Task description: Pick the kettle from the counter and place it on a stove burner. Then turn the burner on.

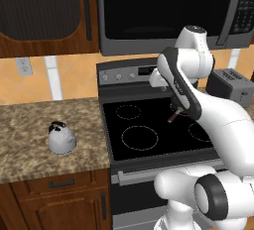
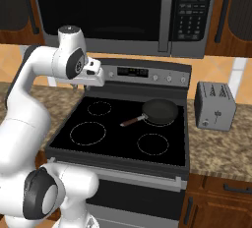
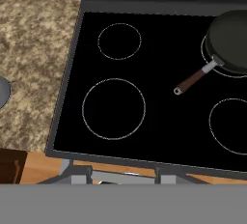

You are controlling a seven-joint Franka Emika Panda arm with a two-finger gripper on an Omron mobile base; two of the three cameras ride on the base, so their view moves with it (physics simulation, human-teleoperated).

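Observation:
The silver-grey kettle [image 1: 61,138] with its black handle stands upright on the granite counter [image 1: 30,125], left of the stove. A sliver of the kettle [image 3: 2,92] shows at the left edge of the hand view. The stove burner [image 1: 140,138], the largest white ring [image 3: 114,108], lies bare at the cooktop's front left [image 2: 88,133]. My gripper [image 2: 93,80] hangs high over the front left of the cooktop, well right of and above the kettle, holding nothing. Its fingers are too small to tell how they stand.
A black frying pan [image 2: 160,111] with a brown handle [image 3: 193,80] sits on the back right ring. A grey toaster [image 2: 214,105] stands on the narrower slab to the right. A microwave [image 1: 168,11] hangs above the stove. The knob panel [image 2: 147,74] runs along the stove's back.

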